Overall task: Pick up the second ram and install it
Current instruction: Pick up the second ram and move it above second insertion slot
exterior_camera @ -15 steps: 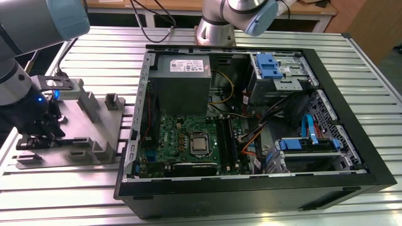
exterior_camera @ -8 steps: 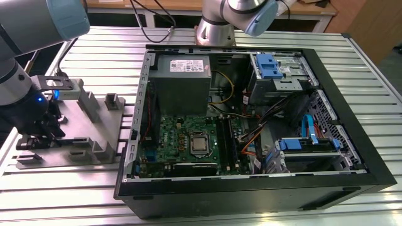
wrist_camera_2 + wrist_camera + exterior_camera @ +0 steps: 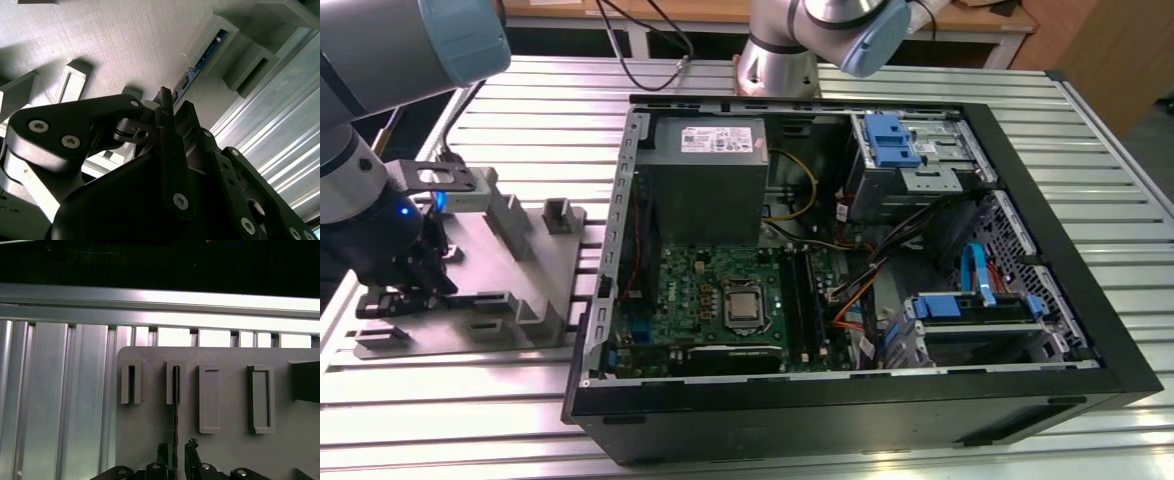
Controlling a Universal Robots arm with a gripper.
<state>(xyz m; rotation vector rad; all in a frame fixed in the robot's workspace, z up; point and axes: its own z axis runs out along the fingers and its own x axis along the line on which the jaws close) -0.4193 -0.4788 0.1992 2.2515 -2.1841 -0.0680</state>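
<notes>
On the exterior view's left, the gripper [image 3: 403,298] hangs low over the grey fixture plate [image 3: 520,255]. The second ram [image 3: 175,415] stands there on edge, one end seated in a fixture slot. In the first wrist view the jaws stand a little apart, one on each side of the board, with a sliver of grey plate showing between each fingertip [image 3: 191,446] and the card (so it is straddled, not pinched). The step in hand looks like the grasp. It would go best if both pads met the flat faces squarely, with the board centred, so that it is not twisted against the slot walls. Further right sits the open computer case [image 3: 1047,205], with its motherboard [image 3: 707,290] and the memory slots [image 3: 805,300] well apart from the gripper.
</notes>
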